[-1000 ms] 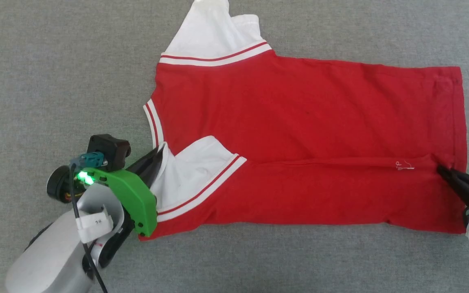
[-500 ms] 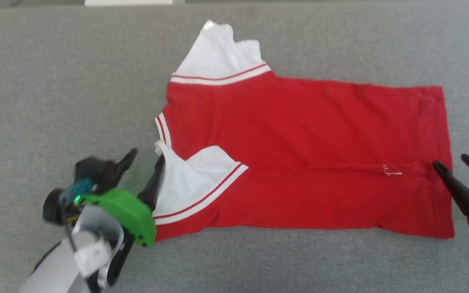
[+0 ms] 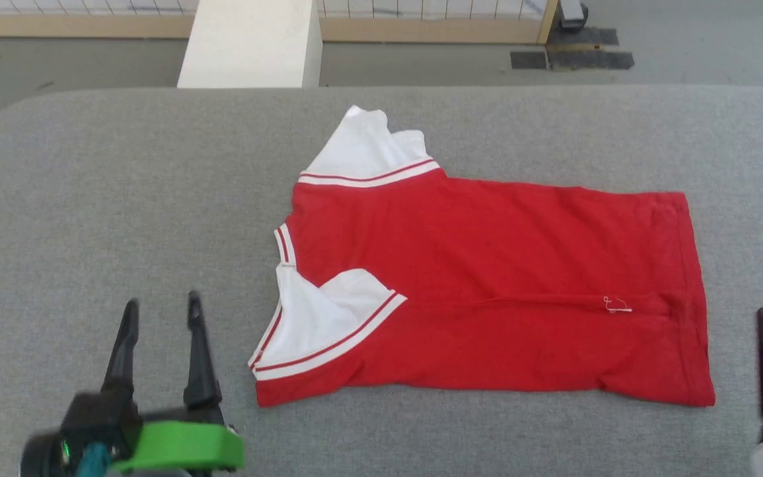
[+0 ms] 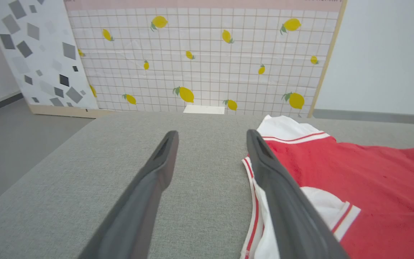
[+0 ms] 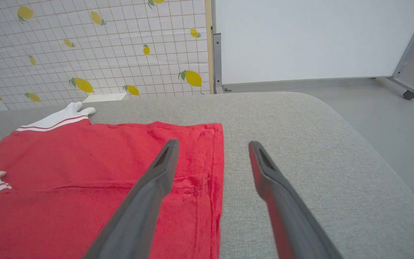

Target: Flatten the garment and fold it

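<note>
Red shirt [image 3: 487, 285] lies flat mid-worktop [image 3: 90, 199], its near side folded in, white sleeve on top. Left tool [image 3: 161, 299] wide, empty, beside the collar end; right tool [image 5: 213, 144] wide, empty, beside the hem. Grey worktop shows all round.

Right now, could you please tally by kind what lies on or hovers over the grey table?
Shirt: 1
Grippers: 2, the left gripper and the right gripper, both open
Total: 3
</note>
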Controlling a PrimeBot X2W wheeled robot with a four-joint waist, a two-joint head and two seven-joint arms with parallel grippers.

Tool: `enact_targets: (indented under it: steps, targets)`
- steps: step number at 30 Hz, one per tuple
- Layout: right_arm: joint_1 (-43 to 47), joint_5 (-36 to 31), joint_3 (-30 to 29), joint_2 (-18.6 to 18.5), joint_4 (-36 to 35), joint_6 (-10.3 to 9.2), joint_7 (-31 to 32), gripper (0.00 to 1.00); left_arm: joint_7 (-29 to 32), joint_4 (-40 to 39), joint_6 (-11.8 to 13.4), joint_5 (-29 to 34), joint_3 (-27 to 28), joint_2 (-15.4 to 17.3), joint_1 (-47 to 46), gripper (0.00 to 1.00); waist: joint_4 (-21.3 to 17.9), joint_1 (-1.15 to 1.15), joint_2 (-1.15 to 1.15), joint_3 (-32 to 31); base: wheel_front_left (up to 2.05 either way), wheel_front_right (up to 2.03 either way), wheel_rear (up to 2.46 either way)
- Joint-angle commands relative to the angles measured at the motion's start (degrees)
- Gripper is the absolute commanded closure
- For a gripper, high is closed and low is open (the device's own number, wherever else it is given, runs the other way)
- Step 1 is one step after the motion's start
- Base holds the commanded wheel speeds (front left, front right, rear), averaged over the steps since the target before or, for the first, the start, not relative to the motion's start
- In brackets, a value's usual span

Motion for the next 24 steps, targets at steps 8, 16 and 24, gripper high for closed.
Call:
enact_targets:
  steps: [8, 16, 24]
  targets:
    - [2.8, -4.6, 1.5, 6.4, 1.8, -0.08, -4.0, 0.00, -0.4, 1.3, -2.6, 4.1, 3.5, -7.0, 7.4, 0.00, 0.2, 0.00, 0.00, -1.6, 0.00, 0.00, 0.00]
    - [-0.2, -5.2, 1.4, 4.7, 1.2, -0.08, -3.2, 0.00, 9.7, 7.5, -11.4, 3.0, -1.2, -2.2, -0.8, 0.00, 0.5, 0.00, 0.00, 0.4, 0.00, 0.00, 0.00]
    - [-1.3, -4.5, 1.9, 3.6, 1.3, -0.08, -2.4, 0.00, 24.1, 11.5, -17.5, 0.5, -5.6, 1.1, -6.6, 0.00, 0.1, 0.00, 0.00, 3.5, 0.00, 0.00, 0.00]
